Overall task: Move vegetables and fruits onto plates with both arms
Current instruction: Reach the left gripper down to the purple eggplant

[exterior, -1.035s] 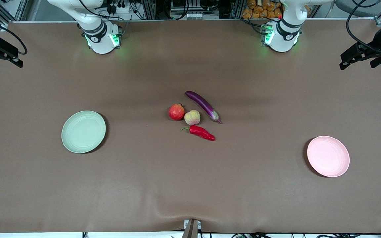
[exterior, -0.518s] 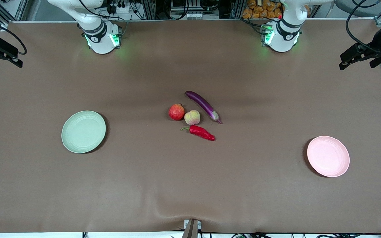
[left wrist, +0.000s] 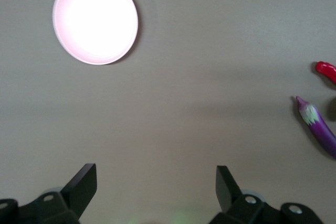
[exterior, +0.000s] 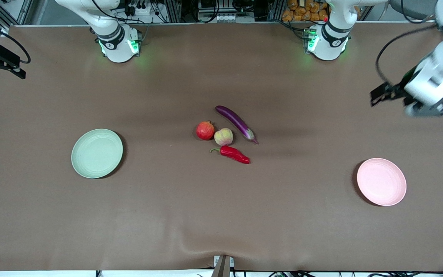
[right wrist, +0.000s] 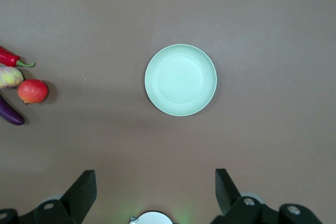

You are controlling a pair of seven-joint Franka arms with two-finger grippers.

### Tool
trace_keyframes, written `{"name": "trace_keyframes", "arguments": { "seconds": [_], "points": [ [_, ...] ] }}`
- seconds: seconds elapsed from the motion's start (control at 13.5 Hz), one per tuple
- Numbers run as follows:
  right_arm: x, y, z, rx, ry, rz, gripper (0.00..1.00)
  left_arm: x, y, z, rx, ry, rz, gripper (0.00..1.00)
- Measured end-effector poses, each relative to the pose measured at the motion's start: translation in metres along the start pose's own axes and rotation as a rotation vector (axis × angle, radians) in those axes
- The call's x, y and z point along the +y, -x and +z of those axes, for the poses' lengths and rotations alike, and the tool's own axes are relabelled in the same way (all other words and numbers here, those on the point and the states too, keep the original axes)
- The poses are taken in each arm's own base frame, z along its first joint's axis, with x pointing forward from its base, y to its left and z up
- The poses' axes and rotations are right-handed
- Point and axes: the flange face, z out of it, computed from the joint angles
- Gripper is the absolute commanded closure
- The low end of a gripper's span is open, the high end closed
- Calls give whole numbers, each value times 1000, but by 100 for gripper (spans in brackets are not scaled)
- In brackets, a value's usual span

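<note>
At table centre the four items are clustered: eggplant (exterior: 237,122), pomegranate (exterior: 205,130), peach (exterior: 223,137) and chili (exterior: 235,154), none yet on a plate. Taking the peach as landmark: the pomegranate is touching it or nearly so, toward the right arm's end; the eggplant is just beside it toward the left arm's end, lying diagonally, its stem end nearer the front camera and its rounded tip farther; the chili is just nearer the camera than the peach, green stem toward the right arm's end. The green plate (exterior: 97,153) is well apart from the peach toward the right arm's end, the pink plate (exterior: 381,181) well apart toward the left arm's end; both are bare.

The left gripper (left wrist: 156,188) is seen in the air over bare cloth at the left arm's end, fingers spread wide, nothing held; in its wrist view the eggplant's stem end is the closest item. The right gripper (right wrist: 155,191) is likewise spread and empty, over the right arm's end, where it is judged to be waiting.

Judgement: the eggplant is best taken by the left arm, gripped across its long axis, and the pomegranate falls to the right arm.
</note>
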Motion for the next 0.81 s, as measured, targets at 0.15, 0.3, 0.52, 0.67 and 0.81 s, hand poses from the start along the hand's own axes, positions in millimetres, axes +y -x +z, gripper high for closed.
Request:
{"name": "trace_keyframes", "arguments": {
  "seconds": [0.15, 0.3, 0.52, 0.67, 0.81],
  "points": [
    [0, 0, 0, -1, 0, 1, 0, 34, -17, 37, -25, 3, -65, 0],
    [1, 0, 0, -1, -1, 1, 0, 79, -27, 73, -30, 15, -140, 0],
    [1, 0, 0, -1, -1, 1, 0, 151, -25, 130, -35, 34, -272, 0],
    [1, 0, 0, -1, -1, 1, 0, 202, -13, 167, -41, 20, -352, 0],
    [1, 0, 1, -2, -1, 2, 0, 247, 3, 200, -34, -11, -418, 0]
  ]
}}
